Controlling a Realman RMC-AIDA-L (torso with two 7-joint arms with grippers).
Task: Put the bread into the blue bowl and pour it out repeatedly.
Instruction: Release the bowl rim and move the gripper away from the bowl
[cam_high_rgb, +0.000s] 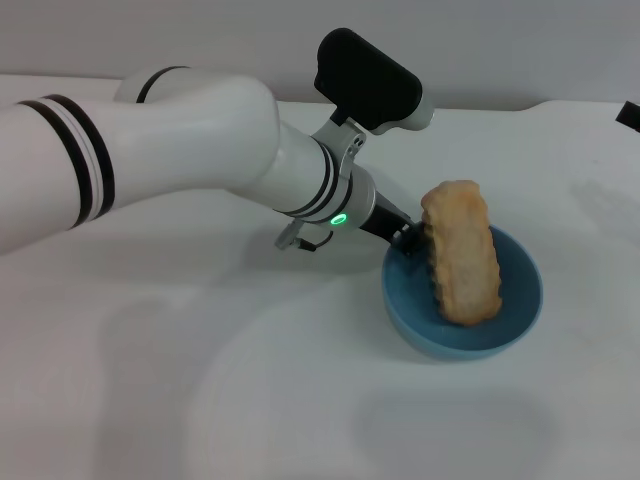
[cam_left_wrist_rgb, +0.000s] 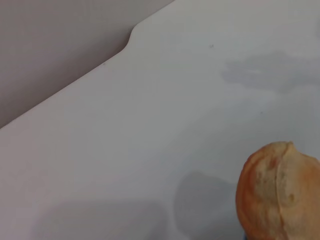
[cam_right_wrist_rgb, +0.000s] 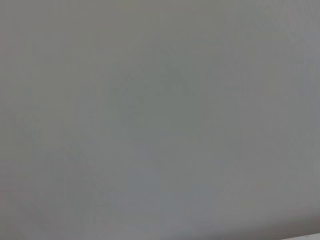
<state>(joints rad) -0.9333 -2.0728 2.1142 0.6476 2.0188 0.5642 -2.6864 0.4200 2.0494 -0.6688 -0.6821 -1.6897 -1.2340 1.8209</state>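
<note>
Our left gripper (cam_high_rgb: 412, 238) sits at the bowl's (cam_high_rgb: 520, 300) back-left rim, reaching in from the left. Its fingers are hidden behind the bread (cam_high_rgb: 461, 252), so we can't tell if they're clamped or let go. The bread stands in the bowl, leaning on the back side, tan underside toward the head camera. Its long axis runs steeply up, the lower end in the bowl and the upper end well above the rim. We read this as placement: the loaf is too long to lie flat, so it props on the wall. Right arm is out of view but for its gripper tip.
</note>
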